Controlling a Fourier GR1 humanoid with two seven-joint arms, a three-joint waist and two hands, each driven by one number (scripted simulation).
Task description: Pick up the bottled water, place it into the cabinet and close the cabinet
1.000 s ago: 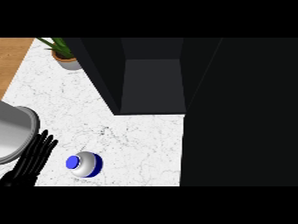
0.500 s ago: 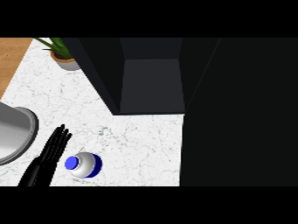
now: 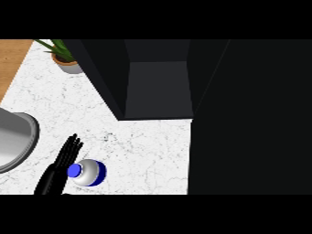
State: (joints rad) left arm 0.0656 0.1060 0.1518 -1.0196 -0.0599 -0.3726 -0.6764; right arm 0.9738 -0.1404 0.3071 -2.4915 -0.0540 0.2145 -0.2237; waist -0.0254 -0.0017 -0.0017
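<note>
While the bottled water (image 3: pixel 87 172) stands on the white counter (image 3: pixel 145 151) | left hand (image 3: pixel 57 170) just beside it, fingers (image 3: pixel 69 148) straight and close together | cabinet (image 3: pixel 157 87) open.

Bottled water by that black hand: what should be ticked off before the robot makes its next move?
1. bottled water upright on the counter: ok, blue cap facing up.
2. left hand next to the bottle: ok, on its left side.
3. Fingers curled round the bottle: not ok, they are straight.
4. Hand touching the bottle: cannot tell from this steep view.
5. cabinet open to receive it: ok, its dark inside shows.
6. right hand ready for the door: cannot tell, it is out of view.
</note>
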